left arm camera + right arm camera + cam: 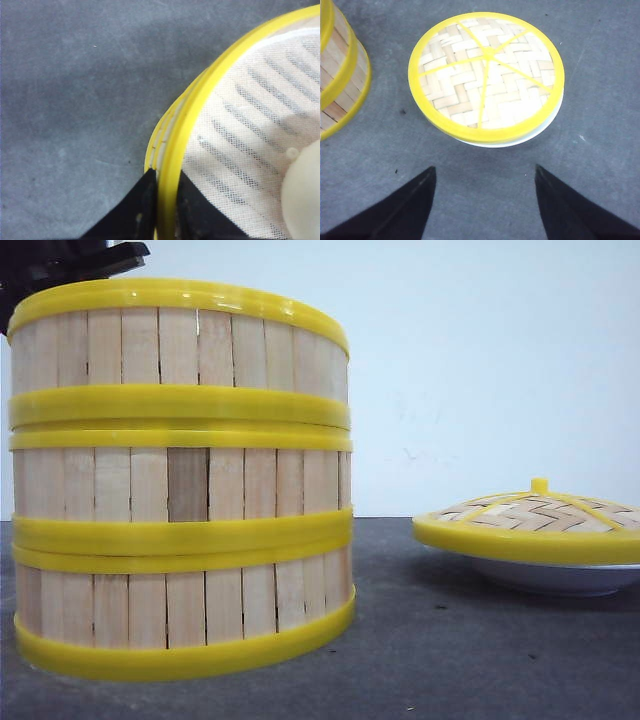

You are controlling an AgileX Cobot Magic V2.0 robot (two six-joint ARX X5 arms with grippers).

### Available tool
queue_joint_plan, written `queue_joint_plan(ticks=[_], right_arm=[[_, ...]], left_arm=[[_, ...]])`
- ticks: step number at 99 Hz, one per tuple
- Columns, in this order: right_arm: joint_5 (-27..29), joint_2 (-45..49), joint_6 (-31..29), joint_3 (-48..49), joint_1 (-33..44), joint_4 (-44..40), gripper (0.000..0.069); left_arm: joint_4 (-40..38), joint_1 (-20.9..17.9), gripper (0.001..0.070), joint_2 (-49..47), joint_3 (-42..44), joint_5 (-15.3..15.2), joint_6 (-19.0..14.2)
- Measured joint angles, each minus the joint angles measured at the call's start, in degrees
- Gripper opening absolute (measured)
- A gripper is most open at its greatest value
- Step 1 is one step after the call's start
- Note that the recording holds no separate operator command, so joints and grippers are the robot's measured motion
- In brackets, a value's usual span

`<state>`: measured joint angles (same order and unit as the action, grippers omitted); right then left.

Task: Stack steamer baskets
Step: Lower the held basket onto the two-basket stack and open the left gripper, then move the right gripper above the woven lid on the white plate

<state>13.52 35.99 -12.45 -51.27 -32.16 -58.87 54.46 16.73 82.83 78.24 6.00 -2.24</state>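
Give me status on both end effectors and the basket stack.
Left end effector shut on top basket rim. Right end effector open, over bare table. Three steamer baskets stacked. Lid on plate, aside.

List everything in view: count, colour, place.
steamer baskets: three, pale wood slats with yellow rims, stacked in one column at front left of the table.
lid: one, woven pale bamboo with yellow rim and knob, resting on the plate at right.
plate: one, white, under the lid.
liner: one, white mesh, inside the top basket.
pale round item: one, whitish, on the liner; what it is I cannot tell.
table: one, dark grey.
left gripper: black, closed on the top basket's rim.
right gripper: black, open, above the table near the lid.
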Motion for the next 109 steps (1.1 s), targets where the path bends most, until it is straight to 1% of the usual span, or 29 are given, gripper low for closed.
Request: queue_joint_plan(ticks=[26, 34, 40, 52, 56, 61, 79, 86, 94, 99, 109], right_arm=[[0.00, 0.00, 0.00, 0.00, 0.00, 0.00, 0.0384], [0.00, 0.00, 0.00, 0.00, 0.00, 0.00, 0.0384], [0.00, 0.00, 0.00, 0.00, 0.00, 0.00, 0.0384], [0.00, 0.00, -0.02, 0.00, 0.00, 0.00, 0.0384], [0.00, 0.00, -0.02, 0.00, 0.00, 0.07, 0.0384], [0.00, 0.00, -0.02, 0.00, 0.00, 0.72, 0.0384], [-1.05, 2.75, 0.28, 0.00, 0.66, 7.63, 0.0386], [-3.23, 5.95, 1.03, 0.00, 2.10, 11.17, 0.0386], [-7.02, 10.36, 2.19, 0.00, 4.87, 15.58, 0.0386], [-10.08, 13.62, 2.80, 0.00, 7.23, 18.32, 0.0386], [-15.37, 19.89, 4.28, 0.00, 12.68, 23.26, 0.0396]], left_arm=[[-0.20, 0.81, 0.0034, -0.07, 0.00, -0.26, 0.00], [-0.20, 0.83, 0.0066, -0.07, 0.00, -0.09, -0.04], [-0.31, 0.98, 0.0134, -0.07, 0.00, 0.09, -0.13], [-0.55, 1.09, 0.0316, -0.22, 0.02, 0.20, -0.11], [-0.50, 1.09, 0.0354, -0.52, 0.02, 0.15, -0.11], [-0.39, 1.07, 0.0379, -1.33, 0.22, 0.00, -0.11], [0.00, 0.13, 0.0392, -6.88, 5.31, -0.35, -0.04], [-0.46, -0.39, 0.0392, -10.45, 6.21, -0.39, 0.13], [1.25, -1.09, 0.0392, -14.47, 6.21, -0.92, 0.28], [2.89, -1.62, 0.0392, -16.17, 6.21, -1.99, 0.33], [5.64, -2.75, 0.0392, -19.17, 5.40, -5.27, 0.44]])
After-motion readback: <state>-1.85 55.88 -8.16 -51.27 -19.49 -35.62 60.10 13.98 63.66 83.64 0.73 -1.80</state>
